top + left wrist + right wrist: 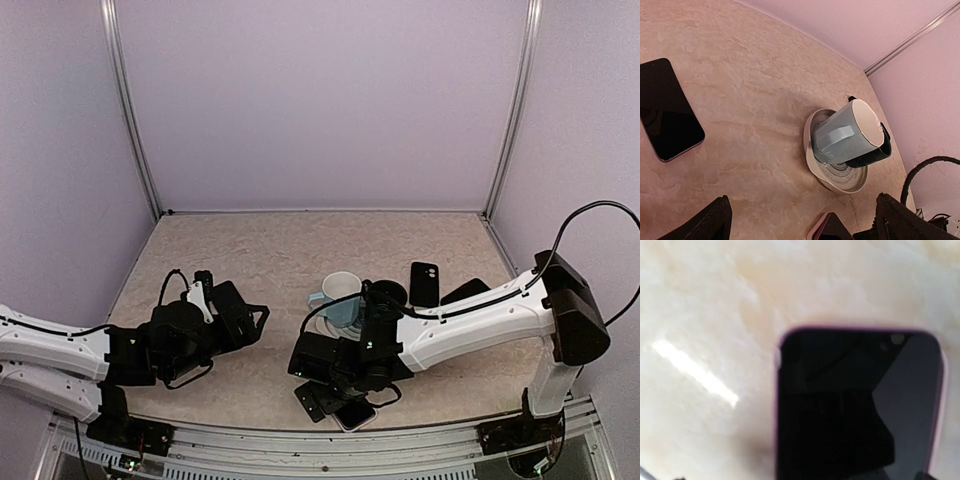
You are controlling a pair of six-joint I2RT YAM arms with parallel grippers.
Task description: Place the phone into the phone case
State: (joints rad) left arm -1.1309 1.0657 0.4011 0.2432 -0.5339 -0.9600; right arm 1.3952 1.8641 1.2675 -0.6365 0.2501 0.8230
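Right gripper point(335, 404) spread just above pink-edged dark-screened phone point(860, 405) at near edge of beige marbled table point(250, 260), left gripper point(807, 222) spread, empty, black phone case point(424, 283) farther back

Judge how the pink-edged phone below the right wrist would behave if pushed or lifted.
The phone looks like a flat rigid slab, so it likely won't flex or roll. Its glossy screen mirrors the scene, so it may slide on the table or slip in the jaws.
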